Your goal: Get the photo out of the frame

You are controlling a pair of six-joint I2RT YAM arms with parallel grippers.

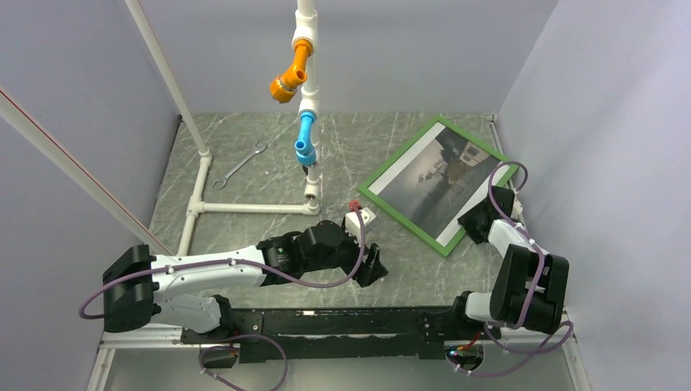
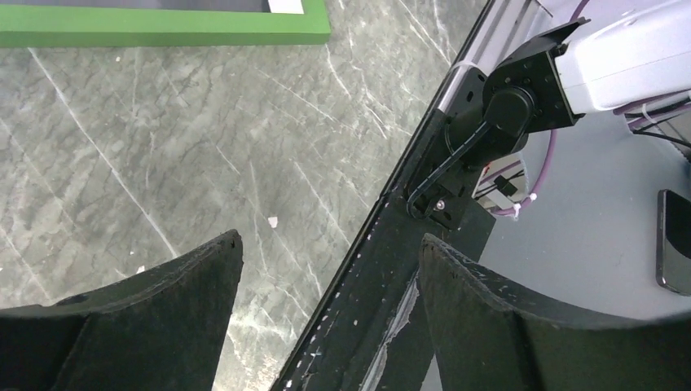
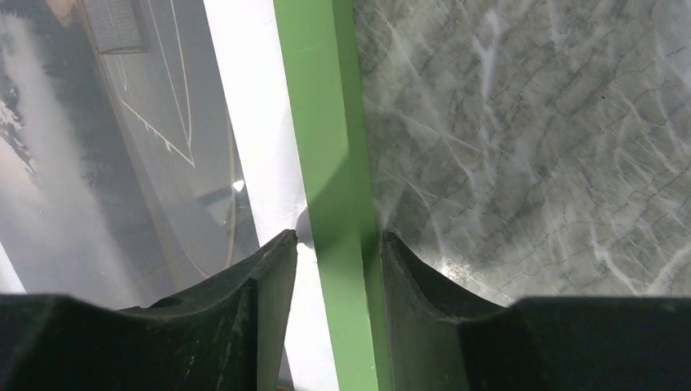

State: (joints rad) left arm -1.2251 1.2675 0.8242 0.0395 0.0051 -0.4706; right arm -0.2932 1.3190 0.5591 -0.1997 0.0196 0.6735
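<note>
While the frame (image 1: 403, 222) lies flat and face up on the far right of the table (image 1: 269, 187), the photo (image 1: 436, 175) sits inside it, its white border showing along the green moulding. The right gripper (image 3: 338, 240) straddles that moulding at the frame's near right edge, one finger on the photo side and one on the table side. Both tips are very close to the green strip, but whether they actually press it cannot be told. The left gripper (image 2: 330, 240) hangs spread and empty over the near edge of the table, well apart from the frame. The step in hand looks like securing the frame's edge. A firm, square pinch on the moulding alone would serve best, with the inner finger kept off the print, so the frame can be tipped over to reach its back.
</note>
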